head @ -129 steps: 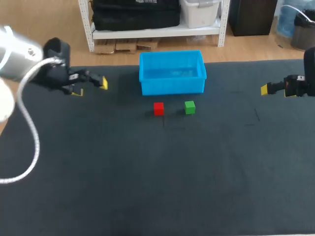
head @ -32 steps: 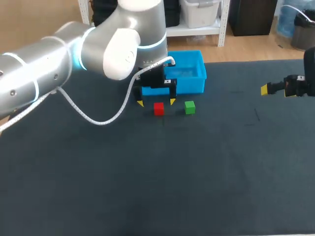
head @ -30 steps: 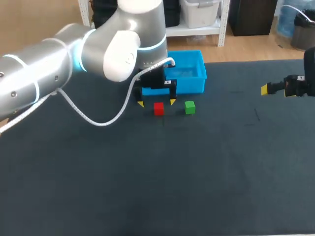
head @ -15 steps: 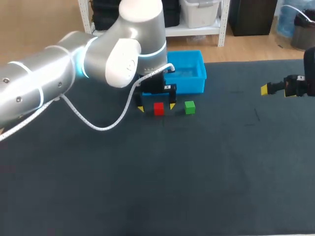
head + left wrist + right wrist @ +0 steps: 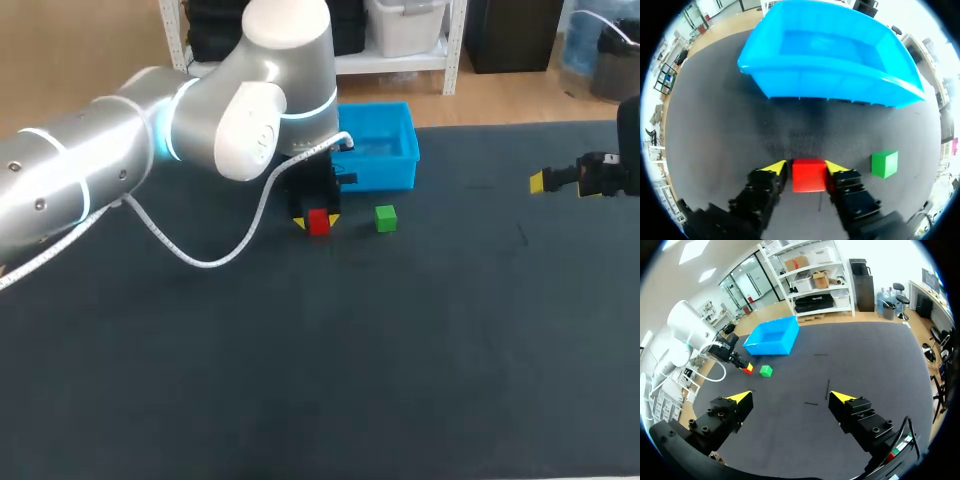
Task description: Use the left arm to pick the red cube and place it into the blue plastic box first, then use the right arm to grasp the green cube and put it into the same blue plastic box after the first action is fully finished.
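Our left gripper (image 5: 808, 169) is closed on the small red cube (image 5: 809, 176). Its two yellow fingertips (image 5: 774, 167) press against opposite side faces, and the black fingers run back on either side. We see the red cube as a plain, solid-coloured block with flat matte faces and crisp edges. Its top face is turned to the wrist camera, and it rests on the dark grey table cover (image 5: 715, 130).

Near the gripper on our right, not touching it, sits the small green cube (image 5: 884, 164). It is of much the same build as the red one and is turned slightly askew.

Ahead of both cubes stands the rectangular blue plastic box (image 5: 830, 87), open at the top, with a rolled rim and smooth walls. Its long side faces the cubes, with a strip of table cover between.

In the head view our white and silver left arm (image 5: 120, 160) enters from the left side and bends down over the red cube, with a white cable (image 5: 200, 255) looping beneath it.

Well apart, at the table's right side, our right gripper (image 5: 790, 399) hangs above the cover with its fingers spread wide.
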`<state>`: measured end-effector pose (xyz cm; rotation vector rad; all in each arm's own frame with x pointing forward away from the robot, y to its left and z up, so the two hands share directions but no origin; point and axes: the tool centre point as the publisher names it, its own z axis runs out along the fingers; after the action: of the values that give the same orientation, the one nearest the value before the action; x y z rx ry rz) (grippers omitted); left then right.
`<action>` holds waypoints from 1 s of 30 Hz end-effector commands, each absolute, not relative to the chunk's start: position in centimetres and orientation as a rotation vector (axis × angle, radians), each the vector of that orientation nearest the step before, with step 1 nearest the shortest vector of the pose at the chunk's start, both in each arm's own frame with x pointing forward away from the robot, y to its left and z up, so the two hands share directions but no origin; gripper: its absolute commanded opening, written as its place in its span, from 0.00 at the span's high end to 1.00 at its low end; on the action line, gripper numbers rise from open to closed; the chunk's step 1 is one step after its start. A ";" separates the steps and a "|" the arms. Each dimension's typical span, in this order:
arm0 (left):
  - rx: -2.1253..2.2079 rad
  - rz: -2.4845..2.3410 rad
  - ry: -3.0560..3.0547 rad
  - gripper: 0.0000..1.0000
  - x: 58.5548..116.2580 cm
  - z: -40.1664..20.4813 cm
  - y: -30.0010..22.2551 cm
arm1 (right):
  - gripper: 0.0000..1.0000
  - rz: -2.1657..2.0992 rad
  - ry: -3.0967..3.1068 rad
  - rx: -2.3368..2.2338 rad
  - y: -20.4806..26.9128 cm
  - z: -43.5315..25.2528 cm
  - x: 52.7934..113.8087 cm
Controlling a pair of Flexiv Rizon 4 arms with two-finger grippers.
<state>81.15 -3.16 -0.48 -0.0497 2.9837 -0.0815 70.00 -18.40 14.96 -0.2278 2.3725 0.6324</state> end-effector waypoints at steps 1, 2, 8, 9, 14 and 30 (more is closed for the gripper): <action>-0.045 -0.075 2.985 1.00 81.3 -0.6 -3.4 | 0.00 0.634 2.372 -0.230 -18.5 15.0 70.0; -0.044 -0.076 2.984 1.00 81.3 -0.6 -3.5 | 0.00 0.634 2.372 -0.230 -18.5 15.0 70.0; -0.032 -0.079 2.970 1.00 80.8 -0.2 -3.6 | 0.00 0.634 2.372 -0.230 -18.5 15.0 70.0; -0.029 -0.079 2.965 1.00 80.8 0.0 -3.5 | 0.00 0.634 2.372 -0.230 -18.5 15.0 70.0; -0.016 -0.088 2.921 1.00 80.8 2.0 -3.1 | 0.00 0.634 2.372 -0.230 -18.5 15.0 70.0; 0.110 -0.116 2.780 1.00 80.8 12.2 -2.1 | 0.00 0.634 2.372 -0.230 -18.5 15.0 70.0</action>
<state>82.10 -2.89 10.44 0.1001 2.8029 -0.1093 70.00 -18.40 14.96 -0.2278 2.3725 0.6324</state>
